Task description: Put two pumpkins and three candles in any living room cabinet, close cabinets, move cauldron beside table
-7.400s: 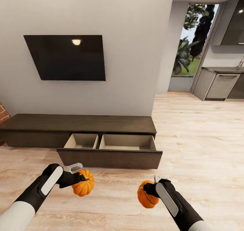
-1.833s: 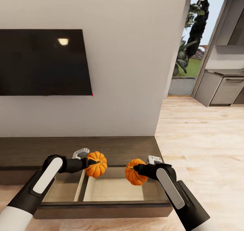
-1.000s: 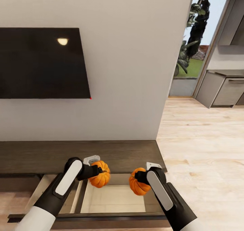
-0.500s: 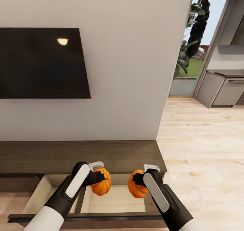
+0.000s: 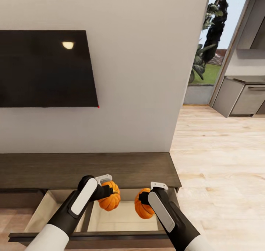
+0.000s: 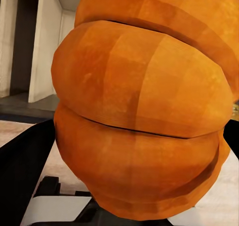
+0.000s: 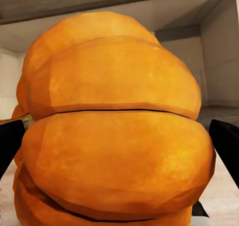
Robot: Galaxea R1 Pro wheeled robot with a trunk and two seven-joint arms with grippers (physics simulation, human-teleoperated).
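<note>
Under the wall TV [image 5: 46, 68], the dark brown cabinet [image 5: 88, 168] had its pale-lined drawer [image 5: 121, 218] pulled out over the light wood floor [image 5: 221, 162]. Both arms reached in low over it. The left tool [image 5: 106, 192] gripped one ribbed orange pumpkin [image 5: 109, 200], and the right tool [image 5: 145, 198] gripped the other pumpkin [image 5: 141, 206], both hanging above the drawer.

Two orange ribbed pumpkins [image 5: 110, 201] [image 5: 142, 206], dark brown cabinet [image 5: 88, 168] with pale drawer interior, black-and-white arms.
</note>
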